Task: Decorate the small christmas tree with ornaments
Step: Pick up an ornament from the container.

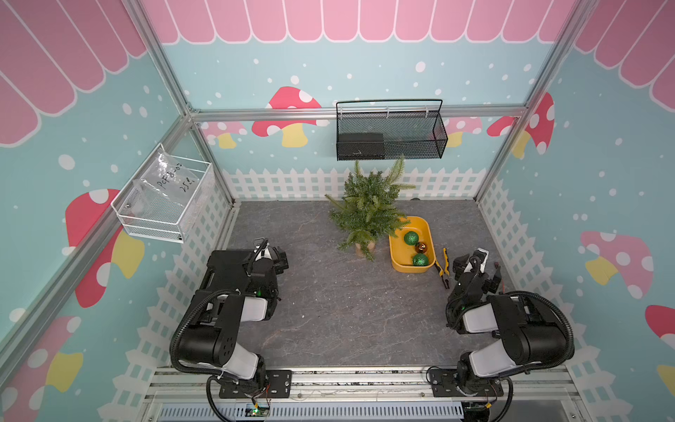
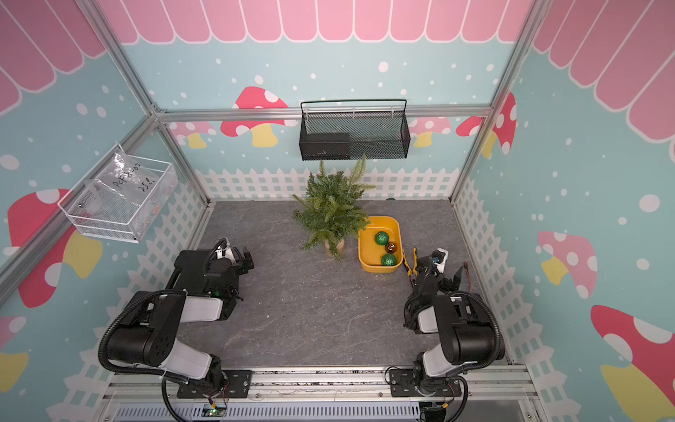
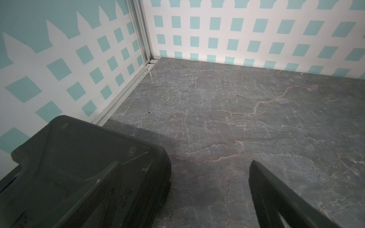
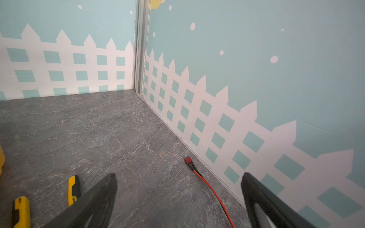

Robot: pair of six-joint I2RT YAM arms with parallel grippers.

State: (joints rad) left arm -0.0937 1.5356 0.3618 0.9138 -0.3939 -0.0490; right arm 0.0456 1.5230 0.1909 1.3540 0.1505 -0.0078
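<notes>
Green, copper ornaments (image 1: 411, 238) in yellow tray (image 1: 409, 268) beside tree (image 1: 369, 204); left tool (image 3: 184, 161), right tool (image 4: 178, 174) spread, empty.

Yellow-handled pliers (image 1: 442, 268) lie beside a yellow tub (image 1: 409, 269); a black mesh basket (image 1: 409, 139) hangs on the back wall (image 1: 365, 73).

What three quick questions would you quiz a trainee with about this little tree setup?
1. How many ornaments lie in the yellow tray?
2. True or false: one bauble already hangs on the small christmas tree.
3. What lies on the table between the yellow tray and the right gripper? A. pliers B. scissors C. a spoon

Key: 1. three; 2. false, all are in the tray; 3. A
</notes>
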